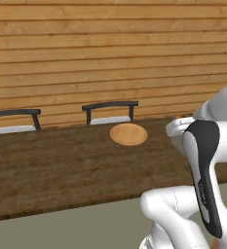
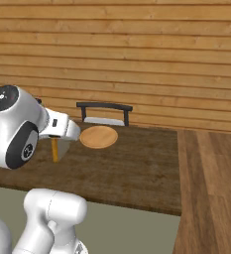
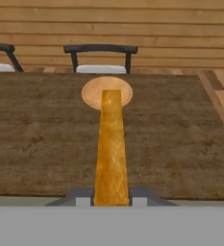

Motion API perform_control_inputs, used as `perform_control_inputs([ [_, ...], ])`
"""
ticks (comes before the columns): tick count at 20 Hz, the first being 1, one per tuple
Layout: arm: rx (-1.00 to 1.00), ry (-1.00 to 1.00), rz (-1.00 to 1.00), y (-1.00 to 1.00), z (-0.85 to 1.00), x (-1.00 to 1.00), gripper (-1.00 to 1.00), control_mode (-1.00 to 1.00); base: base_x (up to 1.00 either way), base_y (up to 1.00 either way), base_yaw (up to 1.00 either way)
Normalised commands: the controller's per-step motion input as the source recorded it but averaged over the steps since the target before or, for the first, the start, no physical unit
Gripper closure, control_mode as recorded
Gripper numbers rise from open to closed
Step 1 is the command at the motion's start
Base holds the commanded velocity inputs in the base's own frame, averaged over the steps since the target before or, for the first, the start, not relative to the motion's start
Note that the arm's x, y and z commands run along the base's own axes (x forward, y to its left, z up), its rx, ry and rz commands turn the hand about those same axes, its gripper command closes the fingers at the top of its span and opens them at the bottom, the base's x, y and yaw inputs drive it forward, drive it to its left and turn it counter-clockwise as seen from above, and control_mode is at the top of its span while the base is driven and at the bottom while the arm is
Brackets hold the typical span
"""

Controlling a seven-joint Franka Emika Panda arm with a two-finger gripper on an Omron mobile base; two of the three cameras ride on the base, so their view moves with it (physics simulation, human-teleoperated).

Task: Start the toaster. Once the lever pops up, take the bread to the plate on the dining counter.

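My gripper [image 3: 111,197] is shut on the bread [image 3: 111,144], a tan slice seen edge-on that sticks out forward between the two fingertips. In the right base view the bread [image 2: 54,150] hangs below my hand, above the dining counter [image 2: 137,168] near its front edge. The round wooden plate [image 3: 92,93] lies straight ahead at the far side of the dark counter [image 3: 36,139], with nothing on it. Both base views show the plate [image 1: 128,133] [image 2: 98,136] beyond the hand. The toaster is out of view.
Two dark chairs [image 1: 110,109] [image 1: 15,116] stand behind the counter [image 1: 61,165] against a wood plank wall. The counter ends on the right, where wood floor [image 2: 211,188] begins. My white arm [image 1: 202,170] fills the lower right of the left base view.
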Motion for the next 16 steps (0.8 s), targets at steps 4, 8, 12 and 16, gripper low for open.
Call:
perform_control_inputs([
  [4,0.02,0.21,0.04,0.29,-0.27,0.82,1.00,-1.00,0.00,0.00,0.00],
  [8,0.06,0.22,0.06,0.10,-0.38,0.96,1.00,-1.00,0.00,0.00,0.00],
  [12,0.10,0.22,0.06,0.02,-0.41,0.90,1.00,-1.00,0.00,0.00,0.00],
  [16,0.10,0.24,0.05,0.00,-0.27,0.63,1.00,-1.00,0.00,0.00,0.00],
])
